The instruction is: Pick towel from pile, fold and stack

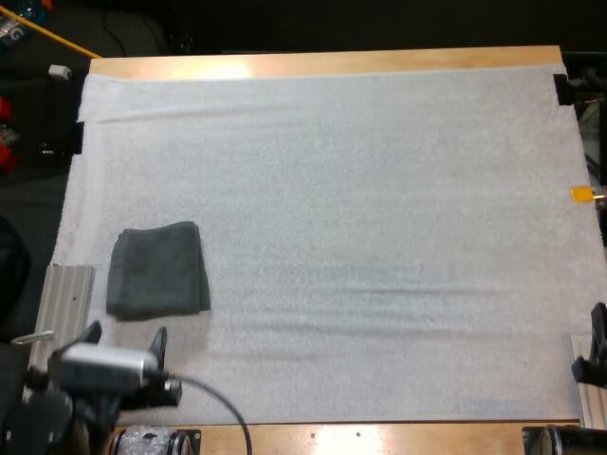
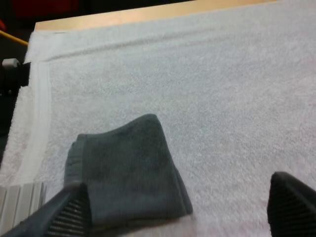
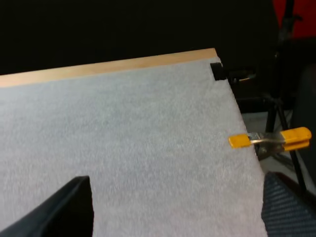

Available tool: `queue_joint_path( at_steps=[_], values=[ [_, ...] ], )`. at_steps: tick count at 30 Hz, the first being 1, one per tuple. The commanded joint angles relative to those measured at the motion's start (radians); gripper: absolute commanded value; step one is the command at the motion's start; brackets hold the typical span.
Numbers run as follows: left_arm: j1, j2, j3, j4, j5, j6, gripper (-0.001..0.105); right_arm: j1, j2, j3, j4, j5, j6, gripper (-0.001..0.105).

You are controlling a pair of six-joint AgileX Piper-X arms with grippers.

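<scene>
towel (image 1: 158,270): folded, flat on mat (image 1: 379,190), left side. left pincer (image 1: 123,339): wide open, empty, at towel's near edge. right pincer (image 3: 177,207): wide open, empty, at mat's right edge.

— Lighting?
— Bright and even, from overhead, across the white mat (image 1: 379,190). Beyond the wooden table (image 1: 398,60) all is near black.
— Glare?
— One pale patch on the table's far edge, toward the left.
— Shadows?
— Soft. A thin one lies along the near edge of the towel (image 1: 157,270), with faint grey bands on the mat's creases. The right wrist view reads dimmer and greyer.
</scene>
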Motion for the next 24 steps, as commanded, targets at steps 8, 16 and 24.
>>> queue_joint_path(
  at_steps=[8, 16, 24],
  values=[
    [-0.005, -0.196, -0.001, 0.122, 0.000, 0.014, 0.070, -0.002, -0.163, -0.007, 0.093, -0.001, 0.025, 0.069],
    [-0.003, -0.338, -0.009, 0.291, 0.001, 0.017, 0.070, 0.000, -0.205, -0.025, 0.172, -0.024, 0.025, 0.069],
    [0.002, -0.336, -0.004, 0.184, 0.007, 0.030, 0.070, 0.002, -0.205, -0.022, 0.156, -0.024, 0.025, 0.069]
  ],
)
